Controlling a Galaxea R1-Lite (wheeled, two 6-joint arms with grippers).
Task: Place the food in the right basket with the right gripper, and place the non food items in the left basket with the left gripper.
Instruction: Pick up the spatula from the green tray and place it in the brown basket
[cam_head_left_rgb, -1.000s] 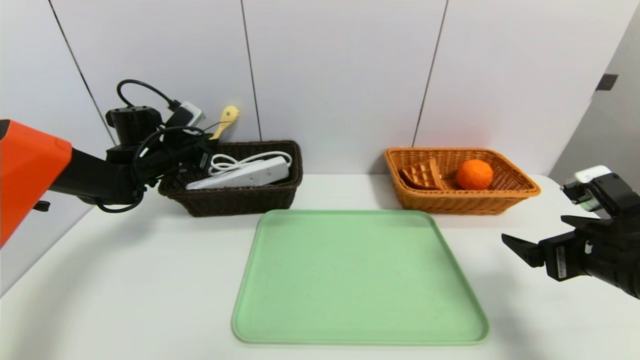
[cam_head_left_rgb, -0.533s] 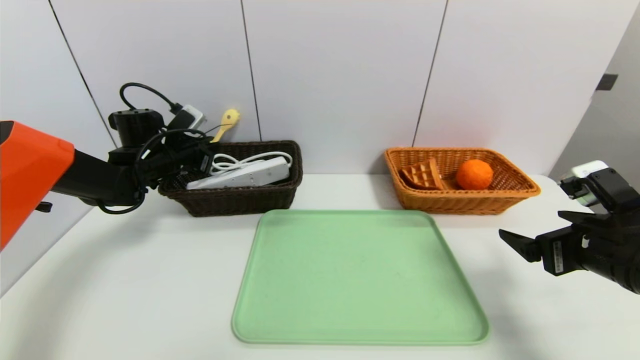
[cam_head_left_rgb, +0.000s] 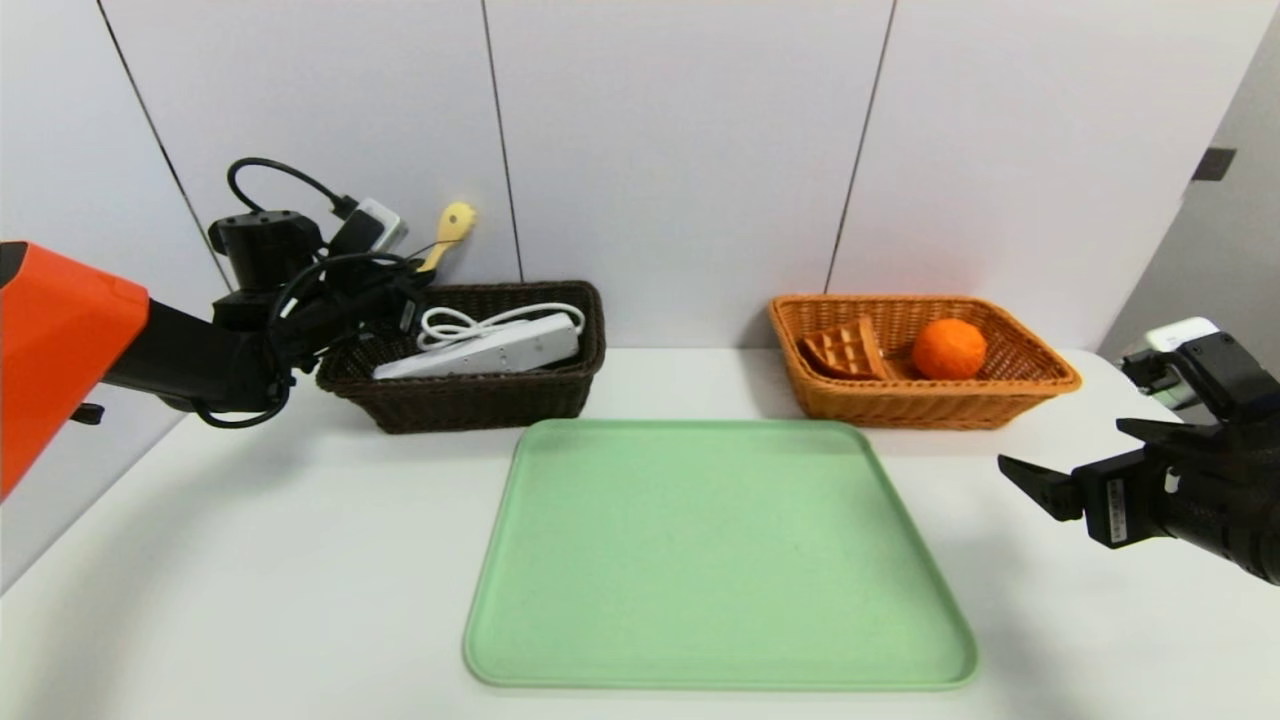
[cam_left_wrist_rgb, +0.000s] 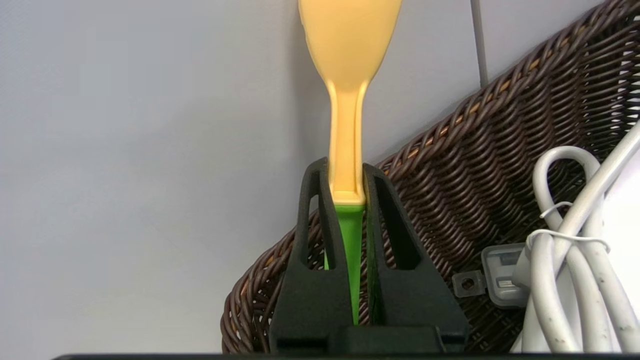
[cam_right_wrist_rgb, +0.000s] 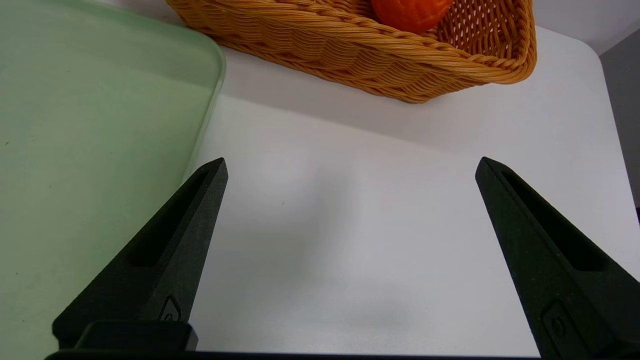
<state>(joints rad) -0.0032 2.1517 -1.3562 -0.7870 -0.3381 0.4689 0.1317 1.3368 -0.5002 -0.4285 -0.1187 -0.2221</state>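
You have a white desk (cam_head_left_rgb: 250, 560) filling the lower half of the head view, its surface smooth and matte, with a rounded corner showing at the far right edge. Behind it stands a wall of pale grey panels (cam_head_left_rgb: 680, 150), divided by thin dark seams that run slightly slanted from the top of the frame down to the desk. At the upper right of the frame you see a darker grey wall section (cam_head_left_rgb: 1215, 260) set at an angle, carrying a small black fitting (cam_head_left_rgb: 1212, 164). The light is even and soft, and it leaves only faint shadows on the desk.
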